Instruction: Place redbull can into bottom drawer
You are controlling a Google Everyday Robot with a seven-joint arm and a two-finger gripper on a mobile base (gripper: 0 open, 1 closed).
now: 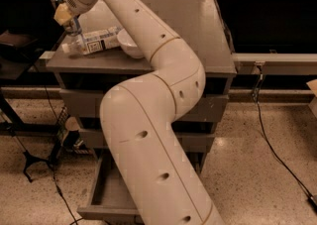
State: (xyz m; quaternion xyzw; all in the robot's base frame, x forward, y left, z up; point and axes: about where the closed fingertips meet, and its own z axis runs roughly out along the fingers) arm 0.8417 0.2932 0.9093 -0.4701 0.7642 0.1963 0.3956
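Speckled terrazzo floor (277, 184), warm dimmish light. Grey table (208, 30) in the middle, dark bench bay (267, 26) to its right, black cable (261, 125) trailing over the floor, black stand legs (29, 162) on the left. Hand (67, 15) is over the table's far left corner.

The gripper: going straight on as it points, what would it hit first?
Probably the redbull can already between the gripper's fingers near the countertop edge, beside the lying white bottle; depth is unclear.
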